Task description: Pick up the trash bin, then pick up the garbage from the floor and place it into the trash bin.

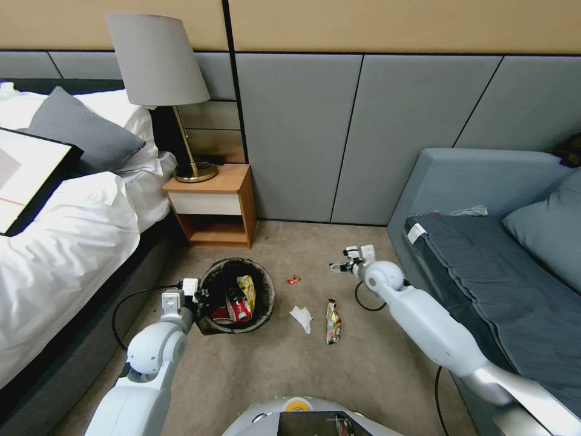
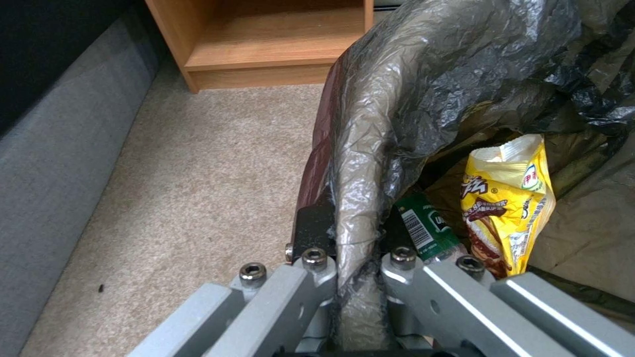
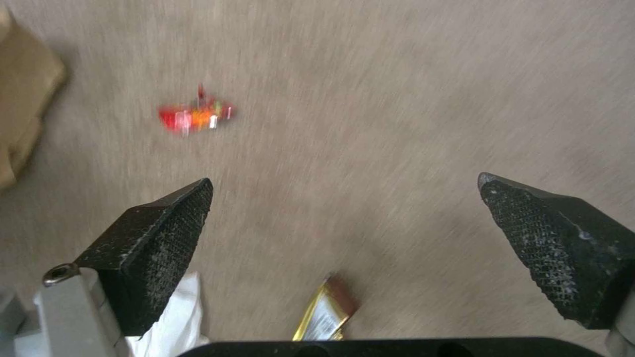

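Left tool (image 2: 357, 277) pinching trash bin (image 1: 207, 284) rim, tips hidden by liner (image 2: 397, 99)

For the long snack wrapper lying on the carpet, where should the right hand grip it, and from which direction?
Probably from straight above, closing across the narrow width near the middle of the snack wrapper. It lies flat and long on the carpet, clear of the white tissue, so no side offers an edge. The right hand hovers open, the left hand holds the trash bin.

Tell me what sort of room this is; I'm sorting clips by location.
Most likely a hotel room or bedroom: a bed with white bedding, a wooden nightstand holding a lamp, a grey sofa, carpeted floor and padded wall panels.
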You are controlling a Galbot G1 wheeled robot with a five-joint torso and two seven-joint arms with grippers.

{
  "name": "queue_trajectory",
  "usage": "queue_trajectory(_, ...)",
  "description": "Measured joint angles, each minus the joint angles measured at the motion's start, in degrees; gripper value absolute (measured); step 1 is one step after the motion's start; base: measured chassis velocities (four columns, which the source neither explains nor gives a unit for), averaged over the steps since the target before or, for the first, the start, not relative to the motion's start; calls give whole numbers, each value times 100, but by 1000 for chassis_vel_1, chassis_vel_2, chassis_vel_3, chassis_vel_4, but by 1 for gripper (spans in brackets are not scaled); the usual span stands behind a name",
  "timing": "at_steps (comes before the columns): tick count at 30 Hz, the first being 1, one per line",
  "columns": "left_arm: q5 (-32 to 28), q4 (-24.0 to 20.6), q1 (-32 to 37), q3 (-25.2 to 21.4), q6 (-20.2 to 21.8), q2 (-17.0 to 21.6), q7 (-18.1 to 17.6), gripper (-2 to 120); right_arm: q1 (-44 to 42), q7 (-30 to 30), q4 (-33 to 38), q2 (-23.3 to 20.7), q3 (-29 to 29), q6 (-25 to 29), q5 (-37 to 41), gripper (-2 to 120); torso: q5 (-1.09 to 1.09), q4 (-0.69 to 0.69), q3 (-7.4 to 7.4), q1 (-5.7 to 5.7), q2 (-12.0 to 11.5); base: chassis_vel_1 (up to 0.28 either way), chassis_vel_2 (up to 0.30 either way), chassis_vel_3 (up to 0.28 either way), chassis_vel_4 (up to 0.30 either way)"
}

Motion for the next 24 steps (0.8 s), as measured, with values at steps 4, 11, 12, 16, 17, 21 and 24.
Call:
queue_trajectory(4,6,40,1,-11,0,-8,1,0,-186,-12,-159,170,57,21,-126,100,0,0,0,0,0,0,0,0,0)
queue_trajectory(11,33,98,-1,23,0,-52,4,0,-576,-32,-197,217,270,39,-361,100,-2,0,0,0,0,0,0,0,0)
queue_trajectory(12,41,112,-14,45,0,-65,5,0,-713,-45,-200,222,318,41,-409,100,1,-1,0,0,0,0,0,0,0)
queue_trajectory(16,63,152,-53,96,0,-91,7,0,-927,-51,-223,274,380,48,-463,100,1,-1,0,0,0,0,0,0,0)
queue_trajectory(17,63,152,-53,96,0,-91,7,0,-927,-51,-223,274,380,48,-463,100,1,-1,0,0,0,0,0,0,0)
queue_trajectory(21,78,184,-66,123,0,-99,9,0,-1068,-47,-279,358,430,73,-532,100,0,0,-1,0,0,0,0,0,0)
queue_trajectory(24,83,205,-69,129,0,-101,11,0,-1168,-42,-317,407,446,108,-546,100,-1,0,0,0,0,0,0,0,0)
